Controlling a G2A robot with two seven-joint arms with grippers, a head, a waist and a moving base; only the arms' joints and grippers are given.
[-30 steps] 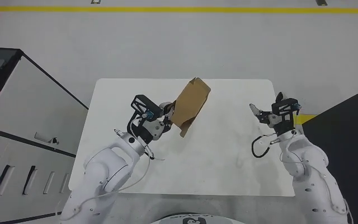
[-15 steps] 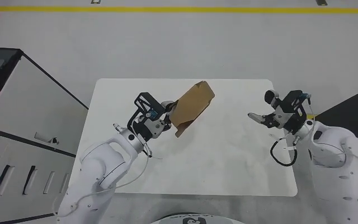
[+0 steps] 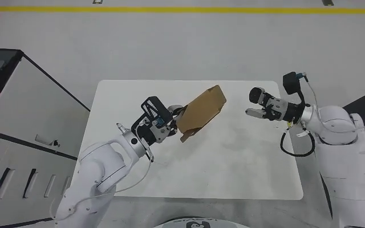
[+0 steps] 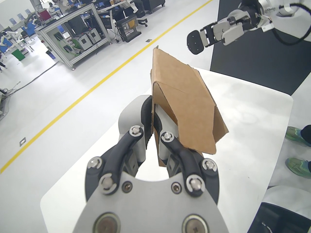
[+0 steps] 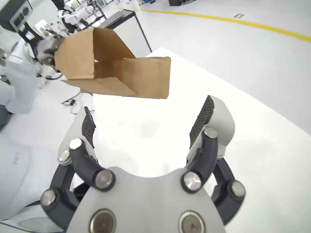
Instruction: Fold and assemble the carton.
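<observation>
A brown cardboard carton (image 3: 202, 110) hangs tilted above the middle of the white table (image 3: 228, 165), partly unfolded, with loose flaps at both ends. My left gripper (image 3: 174, 115) is shut on one wall of the carton (image 4: 184, 103) at its near end; in the left wrist view the gripper (image 4: 153, 120) pinches a thin cardboard edge. My right gripper (image 3: 252, 102) stands open to the right of the carton, apart from it and pointing at it. Its open end (image 5: 114, 73) faces the right gripper (image 5: 148, 120), whose ribbed pads hold nothing.
The table's right edge lies under the right arm. A light grey cabinet (image 3: 34, 108) stands left of the table, and a black panel (image 4: 255, 59) stands beyond its far right corner. Someone's green shoes (image 4: 297, 134) show beside the table.
The right arm swung up from the table's right edge toward the carton, its gripper now facing it. The left gripper carried the carton slightly right and tilted it flatter.
</observation>
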